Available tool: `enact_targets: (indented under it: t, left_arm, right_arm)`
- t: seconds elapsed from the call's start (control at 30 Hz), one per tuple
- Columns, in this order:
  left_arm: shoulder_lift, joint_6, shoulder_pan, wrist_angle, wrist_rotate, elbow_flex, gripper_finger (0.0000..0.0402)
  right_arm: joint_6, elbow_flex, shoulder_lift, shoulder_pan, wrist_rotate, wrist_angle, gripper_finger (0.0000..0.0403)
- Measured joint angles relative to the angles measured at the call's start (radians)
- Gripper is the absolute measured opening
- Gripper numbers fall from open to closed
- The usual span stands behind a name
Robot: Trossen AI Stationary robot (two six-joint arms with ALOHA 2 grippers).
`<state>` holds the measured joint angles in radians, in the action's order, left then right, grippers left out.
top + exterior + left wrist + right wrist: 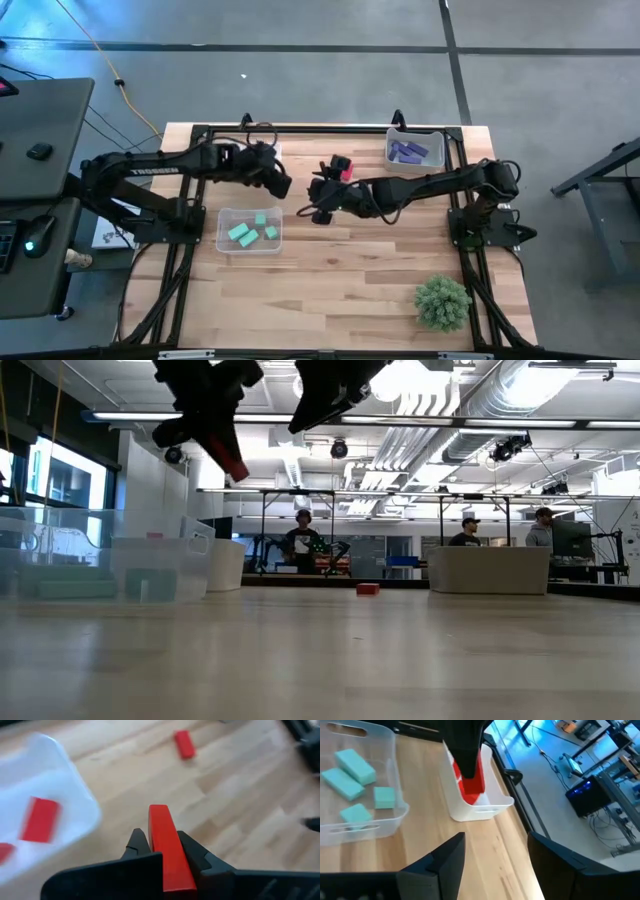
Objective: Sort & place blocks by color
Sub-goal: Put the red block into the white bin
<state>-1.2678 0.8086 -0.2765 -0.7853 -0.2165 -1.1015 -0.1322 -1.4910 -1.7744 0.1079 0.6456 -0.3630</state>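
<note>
Looking down on a wooden table (350, 285) with a dark arm reaching in from each side toward the middle. Carries one clear bin and two whitish ones. The teal bin (222, 215) sits left of centre near the left arm's base and holds four teal blocks (240, 235). The purple bin (390, 135) is at the far right corner and holds several purple blocks (410, 152). The red bin (487, 809) is mostly hidden under the left arm in the high view and holds red blocks (40, 820).

Shows a green spiky plant ball (442, 300) near the front right edge, well apart from the bins.

Places the left gripper (280, 183) above the table just beside the red bin, fingers clamped on a red bar (167, 850) that juts forward between them. Seen from table height, hangs well clear of the surface with the red bar pointing down.

Places the right gripper (315, 205) near the table's middle, close to the left one. Fingers half open, nothing between them.

Leaves a loose red block (346, 170) lying flat on the bare wood, just beyond the right gripper and touching no bin.
</note>
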Motion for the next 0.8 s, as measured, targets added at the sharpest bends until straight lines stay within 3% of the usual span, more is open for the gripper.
enact_targets:
  t: [0.37, 0.8]
  left_arm:
    - [-0.004, -0.225, -0.266, -0.032, 0.01, 0.0, 0.0]
    - [-0.033, -0.363, -0.466, -0.029, 0.138, 0.088, 0.0]
  right_arm:
    - [0.005, 0.0, 0.0, -0.13, -0.07, 0.002, 0.0204]
    - [0.16, 0.0, 0.0, -0.286, -0.236, 0.002, 0.0204]
